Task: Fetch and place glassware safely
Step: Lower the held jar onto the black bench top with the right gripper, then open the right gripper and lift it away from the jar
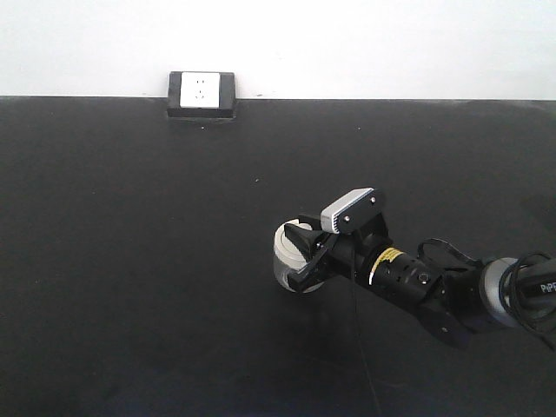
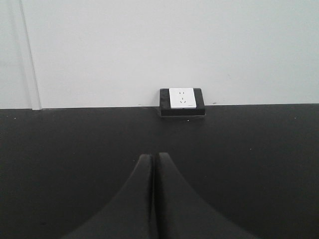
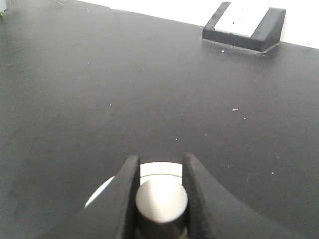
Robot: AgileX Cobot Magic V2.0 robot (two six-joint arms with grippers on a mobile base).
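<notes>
A flat black table (image 1: pixel 130 261) fills the room in front of me, meeting a plain white wall (image 1: pixel 391 43) along its far edge.

The right gripper (image 1: pixel 300 252) reaches in low from the right side, and its two dark fingers (image 3: pixel 127 189) pinch the round knob (image 3: pixel 161 201) on the lid (image 3: pixel 99 194) of the jar (image 1: pixel 285 271). The knob sits squarely between the fingers, one on each side, with the pale lid spreading out beneath them. I cannot tell whether the jar stands on the table or hangs just off it.

The jar is a little right of the table's middle, towards the near side. Bare black table lies all round it: a wide stretch to the left, a long run to the far edge, less to the right where the arm lies.

The left gripper (image 2: pixel 153 164) shows only in its own wrist view, jaws pressed together with nothing between them, over bare table and pointing at the wall.

Counted: one jar, one lid, two grippers, and one socket box (image 1: pixel 201 94) against the wall at the far edge, well apart from the jar.
</notes>
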